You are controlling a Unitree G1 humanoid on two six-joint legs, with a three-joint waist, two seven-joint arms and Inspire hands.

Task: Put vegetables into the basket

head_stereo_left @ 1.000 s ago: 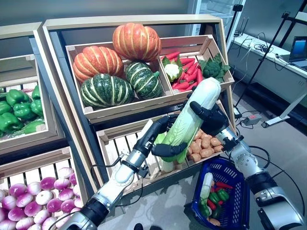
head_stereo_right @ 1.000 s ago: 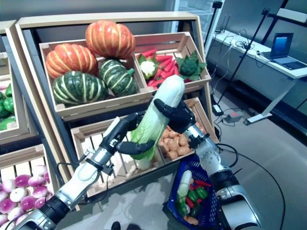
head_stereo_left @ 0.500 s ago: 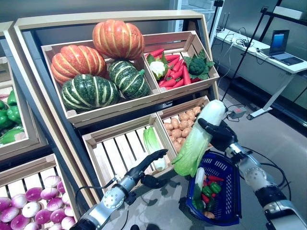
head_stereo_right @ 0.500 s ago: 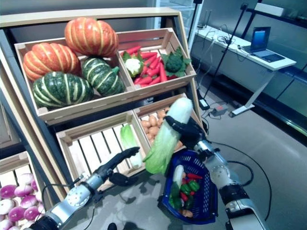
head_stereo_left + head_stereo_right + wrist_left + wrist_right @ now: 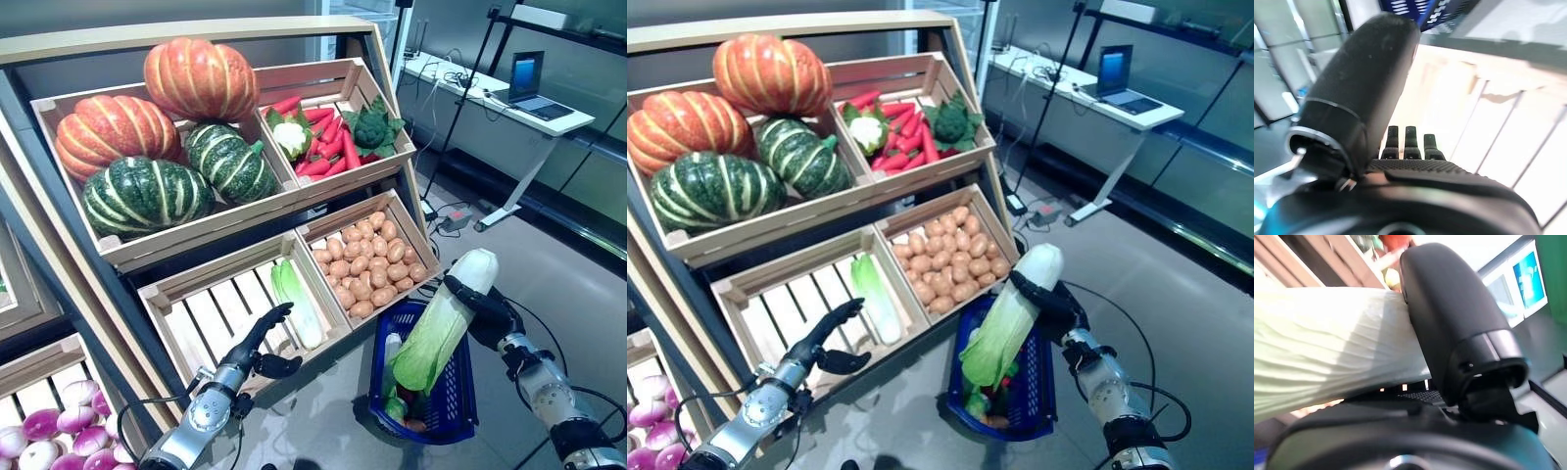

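The right hand (image 5: 485, 318) has its fingers curled round the pale stalk end of a long cabbage (image 5: 443, 323), held leaves-down so it should slide into the blue basket (image 5: 453, 397) directly beneath the fingers. The left hand (image 5: 257, 343), fingers loosely spread and holding nothing, hangs by the slatted crate (image 5: 211, 318). No readable writing anywhere.

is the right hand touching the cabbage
Touching. The right wrist view shows the right hand with its thumb pressed against the cabbage; the head views show fingers wrapped round it.
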